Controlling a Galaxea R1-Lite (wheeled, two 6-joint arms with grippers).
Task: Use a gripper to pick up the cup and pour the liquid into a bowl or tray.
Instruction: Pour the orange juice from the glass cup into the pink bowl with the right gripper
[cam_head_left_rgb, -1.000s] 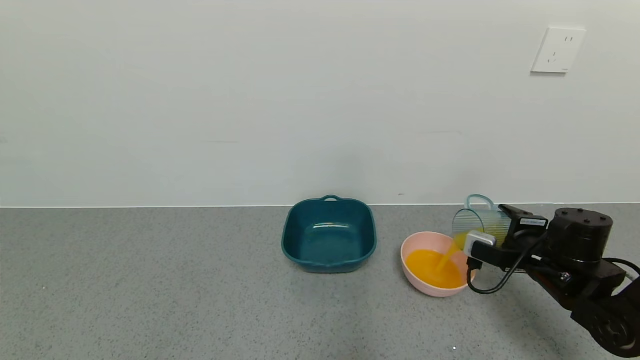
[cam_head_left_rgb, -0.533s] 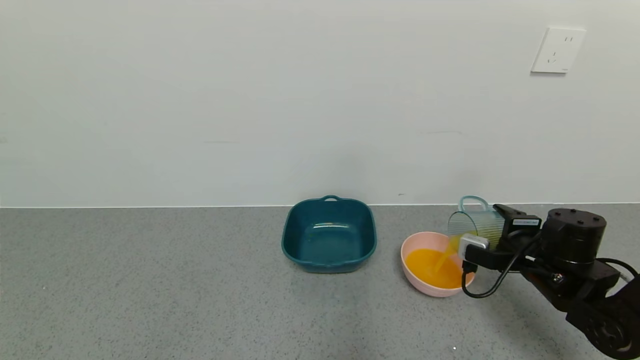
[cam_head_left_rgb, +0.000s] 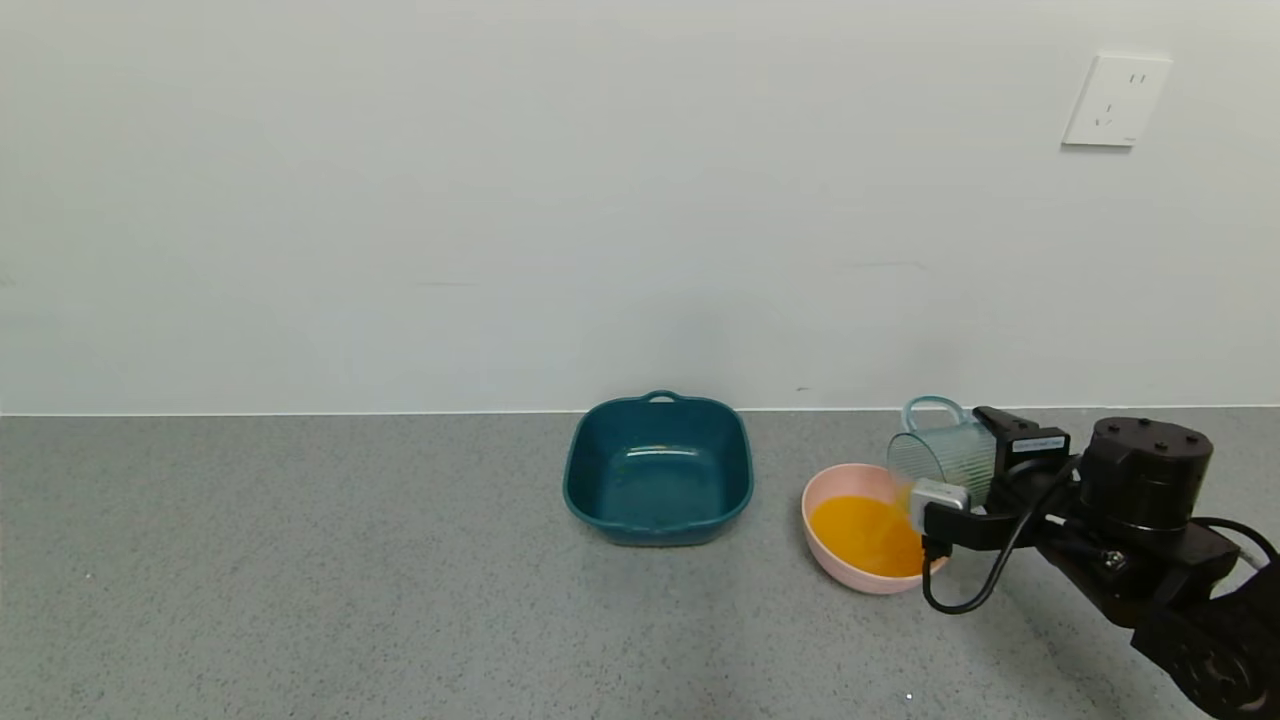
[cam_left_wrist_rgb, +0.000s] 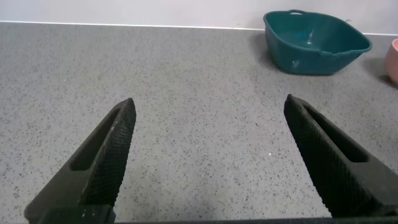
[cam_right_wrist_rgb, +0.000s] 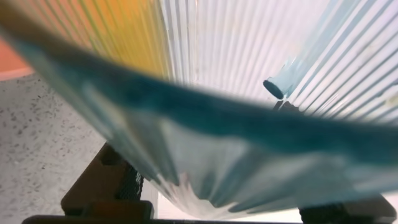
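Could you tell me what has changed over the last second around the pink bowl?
The right hand, shut on the ribbed translucent blue-green plastic cup, has shifted slightly toward the robot's left and tipped the cup further. The orange stream seen earlier has thinned to almost nothing, and the opaque orange liquid now lies in the round pale pink plastic bowl. The bowl and the dark teal square tray have not moved.

The cup (cam_right_wrist_rgb: 249, 106) fills nearly the whole right wrist view, its ribbed translucent wall crossed by a blurred blue-green band. Orange-yellow liquid (cam_right_wrist_rgb: 127, 31) shows through the ribs at one side of the cup. Beside the cup lies speckled grey countertop (cam_right_wrist_rgb: 37, 149), and a black finger (cam_right_wrist_rgb: 109, 186) presses against the cup's wall.
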